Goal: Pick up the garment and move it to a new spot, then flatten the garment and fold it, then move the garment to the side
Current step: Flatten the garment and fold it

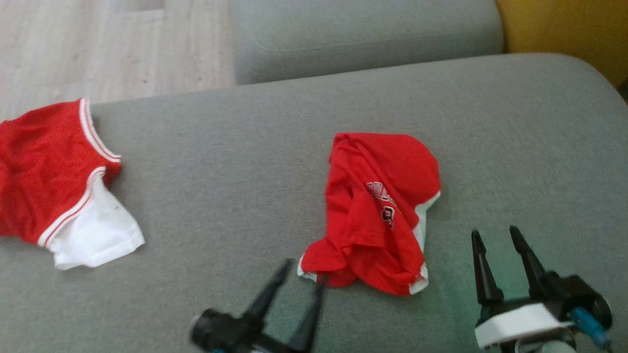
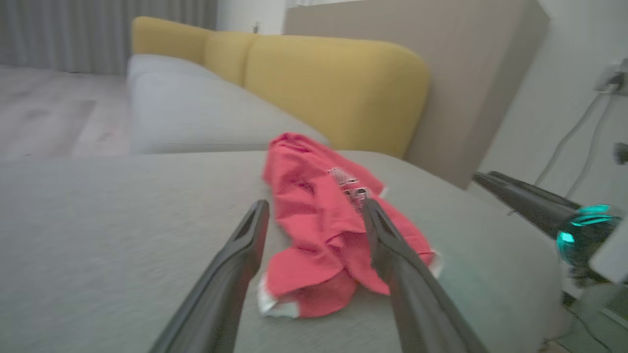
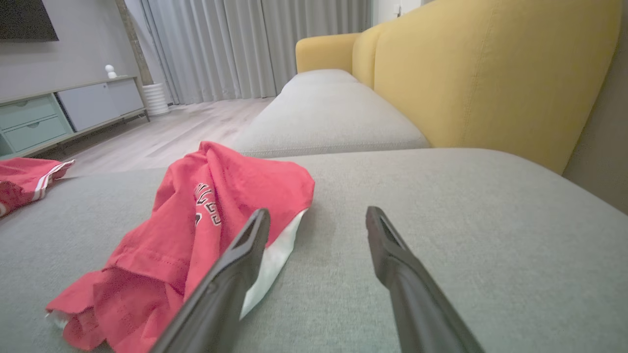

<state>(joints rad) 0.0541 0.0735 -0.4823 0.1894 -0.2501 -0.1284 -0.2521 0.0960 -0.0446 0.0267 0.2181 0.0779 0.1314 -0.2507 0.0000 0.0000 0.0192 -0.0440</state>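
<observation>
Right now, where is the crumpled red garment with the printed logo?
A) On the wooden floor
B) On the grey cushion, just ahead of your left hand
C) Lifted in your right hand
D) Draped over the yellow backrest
B: the crumpled red garment lies on the grey cushion, right in front of the open left hand, while the right hand stands open and empty beside it.

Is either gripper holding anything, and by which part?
Nothing is held: left gripper and right gripper are both open, and the red garment lies loose on the grey cushion.
</observation>
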